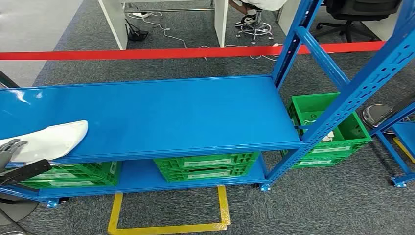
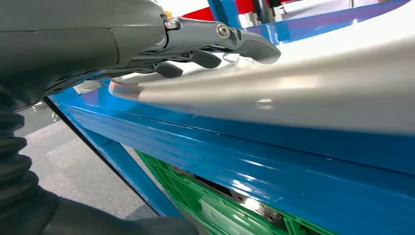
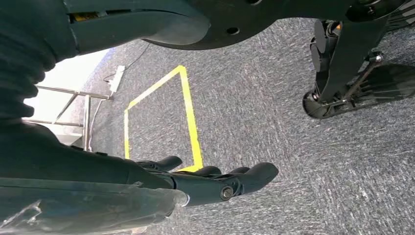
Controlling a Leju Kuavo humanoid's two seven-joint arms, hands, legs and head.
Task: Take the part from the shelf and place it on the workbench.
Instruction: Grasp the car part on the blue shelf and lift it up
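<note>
We face the blue shelf (image 1: 161, 115), its top board wide and glossy, with green crates (image 1: 208, 166) on the lower board and another beside the frame on the carpet. A red tape (image 1: 195, 53) runs across the floor behind, and yellow tape (image 1: 169, 227) marks a box below us.

The part (image 1: 51, 139), a long white curved shell, lies on the top board at its near left edge, its end reaching toward the middle. Our left hand (image 1: 10, 149) is at the part's near end; in the wrist view its fingers (image 2: 249, 46) lie over the upper face of the part, index finger on top, the darker ones tucked just beneath. We cannot tell whether they truly clamp it or only rest on it.

Our right hand (image 3: 215, 181) hangs over the carpet, fingers loosely apart and straight, holding nothing.

The risk, as we judge it: the shell is smooth and long, gripped at one end, so lifting may let it pivot, slip, or catch the shelf lip. The part's near end is cut off by the frame, and no workbench is seen.
</note>
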